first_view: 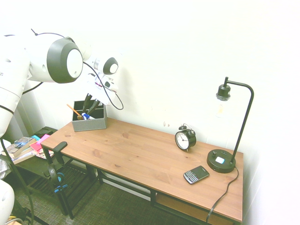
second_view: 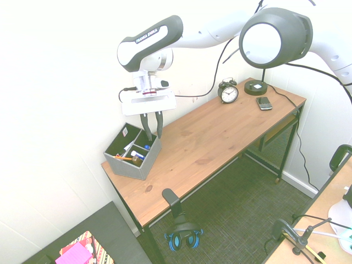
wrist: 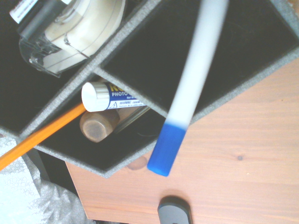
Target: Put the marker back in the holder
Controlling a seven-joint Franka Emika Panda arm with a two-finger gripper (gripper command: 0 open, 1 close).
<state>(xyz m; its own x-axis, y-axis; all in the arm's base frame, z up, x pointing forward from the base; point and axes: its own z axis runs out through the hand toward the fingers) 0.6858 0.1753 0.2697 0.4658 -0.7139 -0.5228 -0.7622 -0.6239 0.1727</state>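
at left end of desk, marker looks to be in holder, cap up; claw partly open, apparently holding nothing; prob. just arm backing off left.

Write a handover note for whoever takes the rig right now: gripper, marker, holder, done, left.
Gripper: jaws open, just above the holder.
Holder: upright at the end of the desk; the orange pencil and glue stick share one compartment.
Marker: at the holder, blue cap showing past the rim in the wrist view; how well it is seated, I cannot tell.
Done: marker brought to the holder and seemingly let go.
Left: check that it sits inside, then probably lift clear without catching it.
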